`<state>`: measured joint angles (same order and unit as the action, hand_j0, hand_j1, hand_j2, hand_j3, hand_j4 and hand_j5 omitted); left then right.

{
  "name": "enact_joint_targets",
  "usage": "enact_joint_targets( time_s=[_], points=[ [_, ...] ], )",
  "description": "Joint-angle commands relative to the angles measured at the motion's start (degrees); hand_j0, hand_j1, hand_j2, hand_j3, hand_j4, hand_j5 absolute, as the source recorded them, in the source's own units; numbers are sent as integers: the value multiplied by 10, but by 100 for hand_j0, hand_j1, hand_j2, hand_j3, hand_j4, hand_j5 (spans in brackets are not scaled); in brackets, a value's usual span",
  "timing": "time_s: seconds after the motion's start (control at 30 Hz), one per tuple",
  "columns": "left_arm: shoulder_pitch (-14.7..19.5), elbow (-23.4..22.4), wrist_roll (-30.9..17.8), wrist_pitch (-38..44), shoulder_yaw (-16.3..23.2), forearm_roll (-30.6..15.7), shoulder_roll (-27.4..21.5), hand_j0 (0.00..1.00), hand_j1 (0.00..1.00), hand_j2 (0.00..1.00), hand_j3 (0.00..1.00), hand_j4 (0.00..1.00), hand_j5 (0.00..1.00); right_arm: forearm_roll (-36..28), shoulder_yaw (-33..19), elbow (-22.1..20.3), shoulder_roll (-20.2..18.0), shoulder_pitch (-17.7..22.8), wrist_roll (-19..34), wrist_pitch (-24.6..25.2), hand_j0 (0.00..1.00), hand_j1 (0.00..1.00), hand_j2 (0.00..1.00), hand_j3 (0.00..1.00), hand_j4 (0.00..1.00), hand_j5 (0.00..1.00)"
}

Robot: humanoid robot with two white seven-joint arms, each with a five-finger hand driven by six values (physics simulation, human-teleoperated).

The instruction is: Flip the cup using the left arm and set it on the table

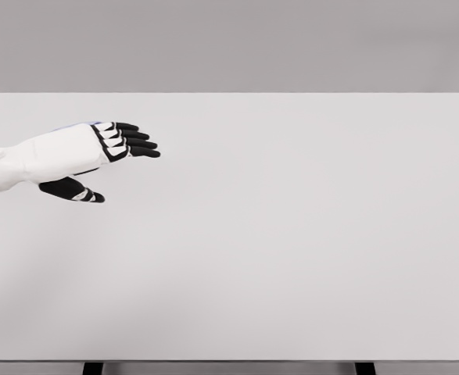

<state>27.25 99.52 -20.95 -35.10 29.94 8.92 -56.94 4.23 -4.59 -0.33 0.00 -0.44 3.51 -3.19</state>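
Head view: a wide white table [292, 234] fills most of the picture, seen from above and slightly in front, with a plain grey wall behind its far edge. Two dark table legs show at the bottom edge.

The left arm, white and smooth, comes in from the left edge at mid-height. Its left hand [96, 156] lies over the left part of the table, back of the hand turned up, pointing to the right. The four black fingers [135, 142] stretch out straight and lie close together, side by side, with white bands at the knuckles. The black thumb [77, 190] sticks out below them, apart from the fingers. The hand is spread flat and grips nothing that can be seen.

A faint pale bluish sliver [94, 123] peeks out just above the knuckles, at the hand's far edge. It is too small and too hidden to name, so it cannot be told whether this is the cup. No cup shows plainly anywhere on the table.
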Motion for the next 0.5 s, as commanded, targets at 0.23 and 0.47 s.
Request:
enact_joint_targets(
  time_s=[0.23, 0.47],
  points=[
    [14, -55, -1, 1, -30, 31, 10, 100, 100, 100, 100, 100, 100, 0, 1, 0, 0, -1, 3, -1, 100, 100, 100, 100, 100, 100],
    [43, -13, -1, 82, -24, 42, -12, 100, 100, 100, 100, 100, 100, 0, 2, 0, 0, -1, 3, -1, 100, 100, 100, 100, 100, 100]
  ],
)
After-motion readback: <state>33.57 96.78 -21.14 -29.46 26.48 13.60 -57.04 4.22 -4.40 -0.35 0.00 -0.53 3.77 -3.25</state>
